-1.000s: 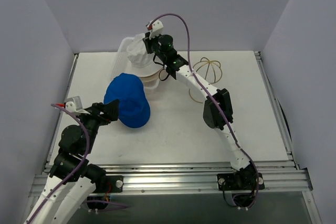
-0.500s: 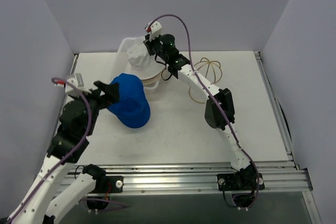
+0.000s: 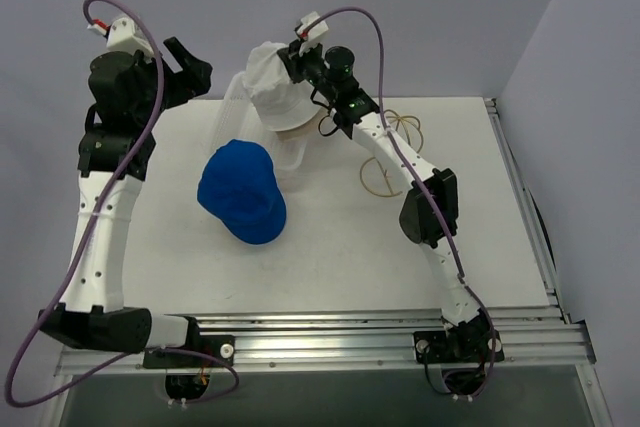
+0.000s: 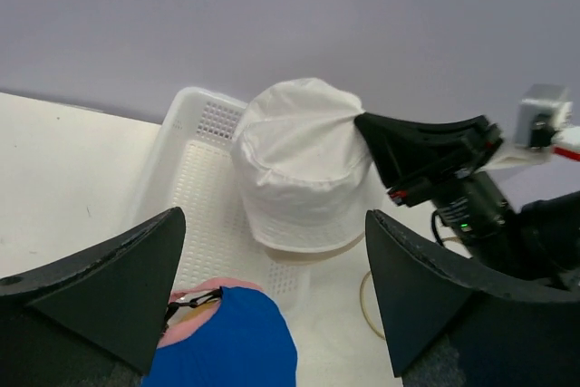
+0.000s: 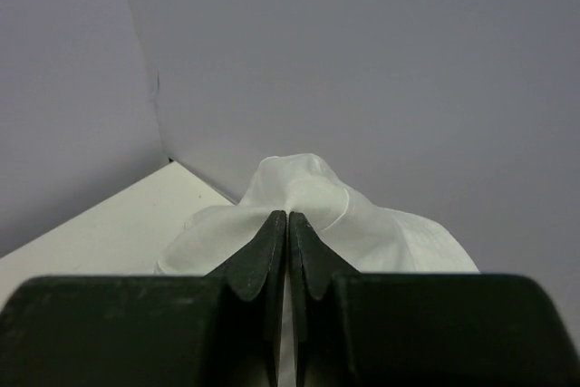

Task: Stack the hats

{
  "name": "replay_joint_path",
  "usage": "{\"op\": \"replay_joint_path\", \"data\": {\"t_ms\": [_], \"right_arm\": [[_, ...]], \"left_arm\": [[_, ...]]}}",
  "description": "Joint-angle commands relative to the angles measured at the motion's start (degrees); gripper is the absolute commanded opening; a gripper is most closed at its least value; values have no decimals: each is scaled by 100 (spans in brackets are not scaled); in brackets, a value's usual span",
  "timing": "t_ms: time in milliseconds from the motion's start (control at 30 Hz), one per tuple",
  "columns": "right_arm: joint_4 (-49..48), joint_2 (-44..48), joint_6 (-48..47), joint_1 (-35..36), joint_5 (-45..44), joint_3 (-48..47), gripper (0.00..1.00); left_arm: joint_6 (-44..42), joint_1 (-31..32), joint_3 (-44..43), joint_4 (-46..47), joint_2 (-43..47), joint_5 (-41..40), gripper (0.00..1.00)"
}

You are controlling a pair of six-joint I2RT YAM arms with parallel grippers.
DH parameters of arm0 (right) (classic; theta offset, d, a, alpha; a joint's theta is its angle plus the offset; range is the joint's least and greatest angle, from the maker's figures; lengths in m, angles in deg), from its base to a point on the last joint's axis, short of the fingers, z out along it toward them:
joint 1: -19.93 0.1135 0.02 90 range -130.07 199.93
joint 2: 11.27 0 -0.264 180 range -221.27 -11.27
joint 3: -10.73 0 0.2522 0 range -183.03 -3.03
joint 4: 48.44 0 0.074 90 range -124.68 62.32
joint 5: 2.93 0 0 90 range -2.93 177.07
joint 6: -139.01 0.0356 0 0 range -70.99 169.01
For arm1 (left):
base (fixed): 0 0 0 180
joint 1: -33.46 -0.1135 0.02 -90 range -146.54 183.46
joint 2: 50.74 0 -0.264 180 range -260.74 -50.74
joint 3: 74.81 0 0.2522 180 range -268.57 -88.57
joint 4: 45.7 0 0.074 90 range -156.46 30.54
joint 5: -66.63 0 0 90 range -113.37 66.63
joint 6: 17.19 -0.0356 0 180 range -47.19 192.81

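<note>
The off-white floppy hat is soft and crumpled. Its crown is gathered into a peak where the right claw is clamped on the fabric, fingers pressed together with cloth between them. It hangs over the far right part of the white mesh basket; a beige edge shows beneath its brim, and whether it touches the basket floor cannot be told. The royal blue cap lies domed on the worktop at the basket's near side, with a sliver of the pink cap peeking from under it next to the basket's near rim.

To the right of the basket sits a gold wire frame, partly hidden by the right arm, which crosses over it. The left claw is raised to the left of the basket with its fingers spread wide, holding nothing.

The basket is close to the back wall. On its near side, beyond the blue cap, the worktop is bare.
</note>
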State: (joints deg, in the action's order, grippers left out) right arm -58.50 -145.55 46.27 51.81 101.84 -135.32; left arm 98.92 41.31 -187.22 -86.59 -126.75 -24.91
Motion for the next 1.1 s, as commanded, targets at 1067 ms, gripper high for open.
{"op": "replay_joint_path", "data": {"t_ms": [1067], "right_arm": [[-1943,174,1171,-120,492,-43,0]], "left_arm": [[1474,-759,-1983,1824,-4079,3748,76]]}}
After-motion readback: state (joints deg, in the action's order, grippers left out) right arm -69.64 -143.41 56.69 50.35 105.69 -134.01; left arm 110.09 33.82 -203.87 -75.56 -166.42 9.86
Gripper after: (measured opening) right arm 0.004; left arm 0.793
